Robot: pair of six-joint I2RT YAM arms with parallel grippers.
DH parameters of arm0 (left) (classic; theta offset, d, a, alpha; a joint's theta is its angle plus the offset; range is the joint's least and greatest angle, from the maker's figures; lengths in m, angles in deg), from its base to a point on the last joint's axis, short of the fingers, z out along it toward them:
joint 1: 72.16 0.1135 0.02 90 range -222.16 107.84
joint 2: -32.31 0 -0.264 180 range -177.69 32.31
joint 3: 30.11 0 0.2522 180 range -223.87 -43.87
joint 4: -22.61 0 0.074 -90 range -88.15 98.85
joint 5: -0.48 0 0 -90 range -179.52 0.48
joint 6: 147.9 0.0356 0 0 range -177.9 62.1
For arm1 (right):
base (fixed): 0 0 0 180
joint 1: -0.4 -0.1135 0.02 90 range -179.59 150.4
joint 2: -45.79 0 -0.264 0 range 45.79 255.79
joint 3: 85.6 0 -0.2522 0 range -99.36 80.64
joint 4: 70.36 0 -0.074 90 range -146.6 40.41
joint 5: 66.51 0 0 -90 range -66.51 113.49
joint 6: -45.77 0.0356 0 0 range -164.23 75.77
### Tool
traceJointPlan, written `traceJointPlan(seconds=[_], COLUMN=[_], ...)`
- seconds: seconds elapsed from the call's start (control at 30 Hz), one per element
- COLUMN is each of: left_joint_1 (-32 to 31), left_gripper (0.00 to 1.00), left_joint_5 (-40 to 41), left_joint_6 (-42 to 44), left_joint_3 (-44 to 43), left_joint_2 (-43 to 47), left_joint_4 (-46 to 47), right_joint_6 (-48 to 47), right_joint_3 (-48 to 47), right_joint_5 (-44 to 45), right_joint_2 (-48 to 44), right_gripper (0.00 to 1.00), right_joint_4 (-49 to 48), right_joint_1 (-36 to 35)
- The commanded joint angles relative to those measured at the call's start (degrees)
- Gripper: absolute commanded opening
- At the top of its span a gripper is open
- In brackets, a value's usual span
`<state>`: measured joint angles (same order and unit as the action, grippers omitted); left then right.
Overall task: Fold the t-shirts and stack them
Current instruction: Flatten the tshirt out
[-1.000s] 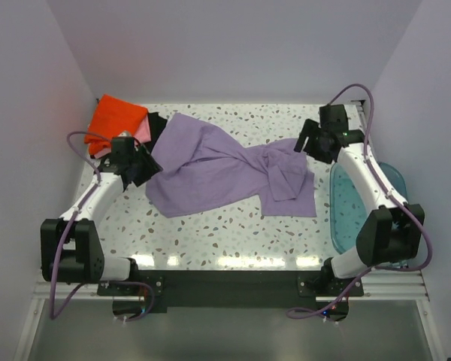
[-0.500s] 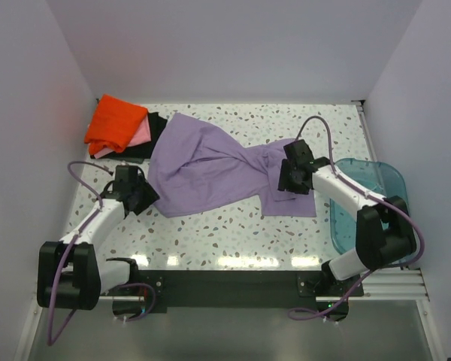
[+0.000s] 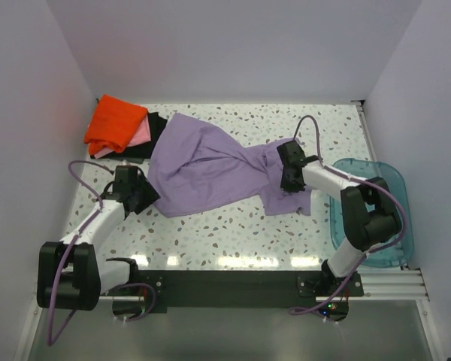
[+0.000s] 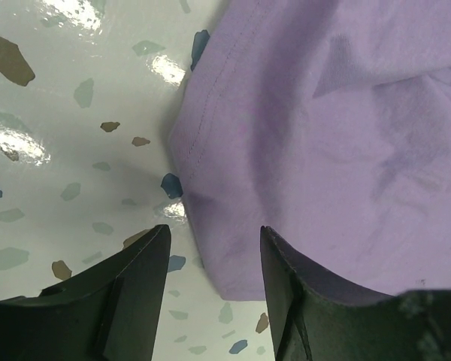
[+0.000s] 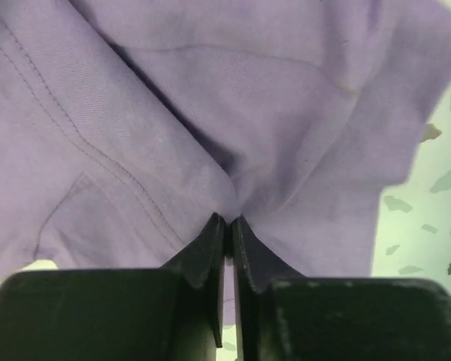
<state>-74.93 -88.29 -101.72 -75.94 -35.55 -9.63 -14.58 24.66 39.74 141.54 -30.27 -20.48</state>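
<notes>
Pinching a bunched fold of the lavender t-shirt (image 3: pixel 210 169) in the right gripper (image 3: pixel 289 177), clamped tight on the cloth near the shirt's right end, above the flap that trails toward the near edge. Seen from the right wrist, with jaws pressed together on a ridge of purple fabric, and with creases and a stitched seam fanning away from the nip. Sprawling unfolded and rumpled across the middle of the speckled table (image 3: pixel 210 226), slanting from the far left toward the near right, broad at the left, gathered narrow around the middle. Sitting at the shirt's near left edge with the left gripper (image 3: pixel 141 194), released and grasping nothing, with jaws parted about halfway. Seen from the left wrist, straddling a rounded corner of the hem, with one jaw over bare tabletop and the other over purple cloth; cannot tell whether touching either. Stacked in the far left corner, folded square: the orange t-shirt (image 3: pixel 116 120) on top, the pink t-shirt (image 3: pixel 141 135) peeking out at its near right side, the black t-shirt (image 3: pixel 156 125) underneath, showing along the right and near sides. Lying just beside that stack with the lavender shirt's far left tip, contact unclear. Standing at the table's right edge, well apart from the stack: the translucent teal bin (image 3: pixel 391 177).
</notes>
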Motion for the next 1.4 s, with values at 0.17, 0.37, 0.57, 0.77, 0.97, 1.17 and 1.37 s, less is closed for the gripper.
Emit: traceJointPlan(seconds=[0.17, 0.37, 0.57, 0.77, 0.97, 1.17, 1.37], left_joint_1=[-0.2, -0.1, -0.1, -4.1, -20.3, -26.9, -27.7], left_gripper=[0.57, 0.57, 0.57, 0.6, 0.7, 0.7, 0.64], left_joint_5=[0.5, -0.5, -3.5, -8.4, -2.1, 7.5, 10.8], left_joint_6=[3.8, 3.7, 2.6, 1.8, -2.1, -7.4, -8.8], left_joint_3=[-3.8, -10.7, -10.3, -7.7, -12.9, -20.1, -25.0], left_joint_2=[0.0, -6.0, -7.7, -7.8, -15.3, -25.2, -32.5], left_joint_4=[2.9, 3.2, 5.0, 9.9, 13.0, 9.7, 9.3], right_joint_6=[-4.9, -8.2, -5.7, -4.8, -4.6, -5.1, -5.3], right_joint_3=[-28.0, -87.9, -66.7, -45.6, -39.0, -38.9, -38.1], right_joint_5=[4.9, -6.7, -13.1, -12.4, -9.8, -9.4, -10.2], right_joint_2=[6.0, 40.6, 31.4, 16.8, 12.1, 10.6, 8.1], right_gripper=[0.0, 0.02, 0.0, 0.0, 0.0, 0.0, 0.0], right_joint_4=[9.3, 33.1, 17.5, 10.2, 9.4, 10.8, 10.6], right_joint_1=[3.6, 11.6, 13.7, 12.6, 11.7, 11.7, 11.7])
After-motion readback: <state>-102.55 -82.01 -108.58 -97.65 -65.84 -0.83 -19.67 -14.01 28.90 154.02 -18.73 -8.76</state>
